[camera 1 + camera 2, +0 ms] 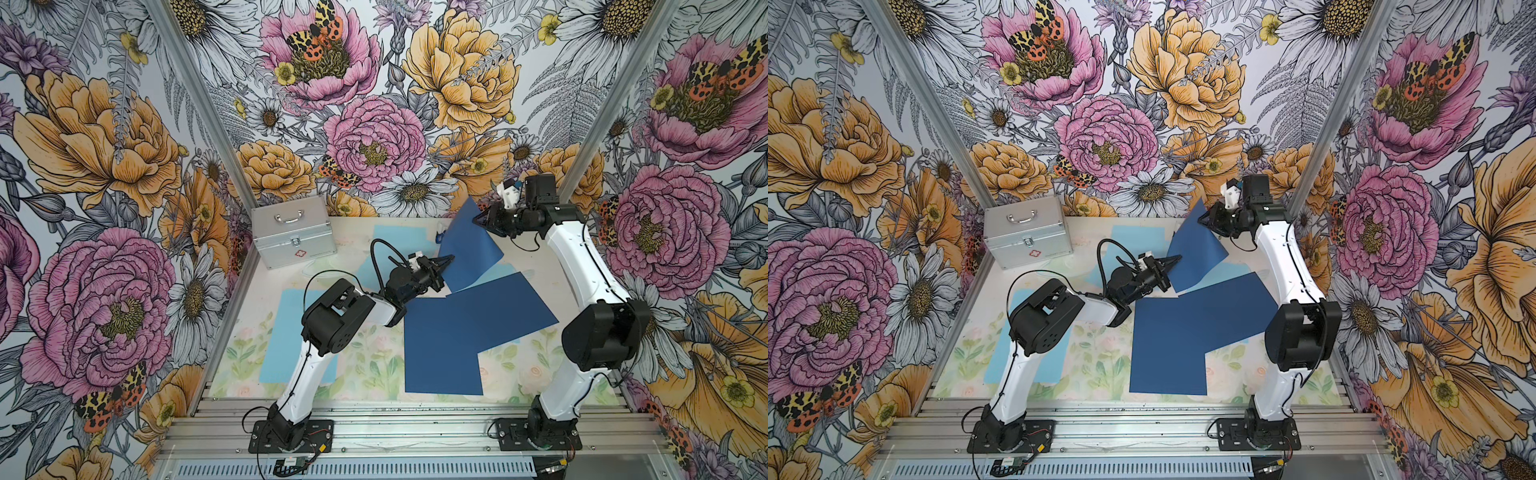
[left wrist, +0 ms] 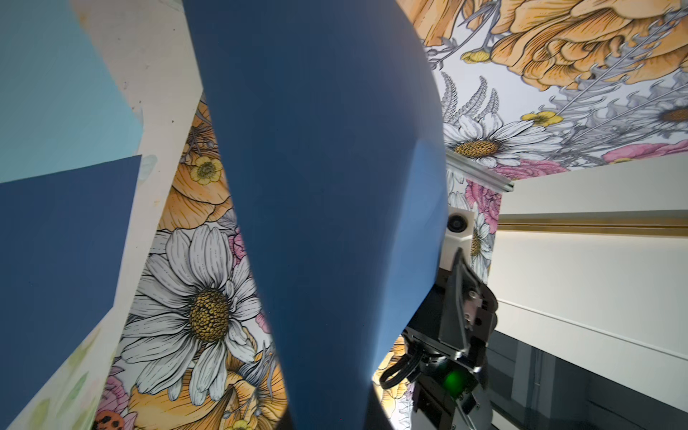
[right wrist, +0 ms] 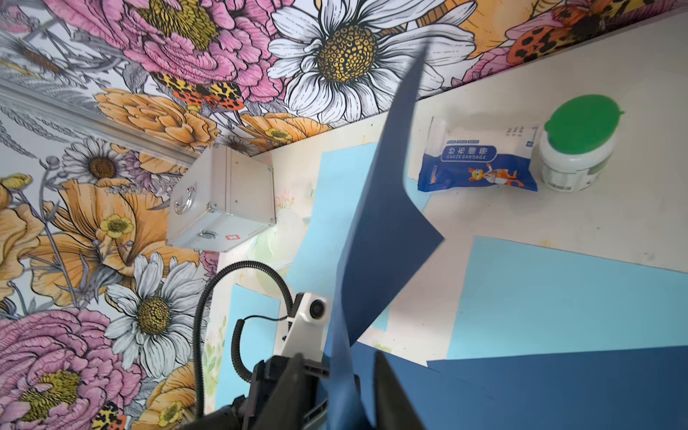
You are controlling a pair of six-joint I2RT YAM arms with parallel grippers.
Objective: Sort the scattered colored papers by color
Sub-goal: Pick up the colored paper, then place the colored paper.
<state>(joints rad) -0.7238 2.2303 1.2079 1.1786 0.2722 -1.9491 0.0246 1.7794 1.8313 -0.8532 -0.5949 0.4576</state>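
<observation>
White links (image 1: 582, 266), black joints (image 1: 332, 320), cables (image 1: 376, 257); perhaps green LED (image 2: 453, 380).

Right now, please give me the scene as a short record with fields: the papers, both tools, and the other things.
lifted paper: navy sheet, raised and curved between the arms
left tool: shut on one side of it
right tool: open, the opposite side between its jaws
flat navy sheets: two, overlapping, on the table by the right arm
light blue sheets: flat, one beneath the left arm, another at the back
other things: metal case, gauze packet, green-lidded jar
</observation>
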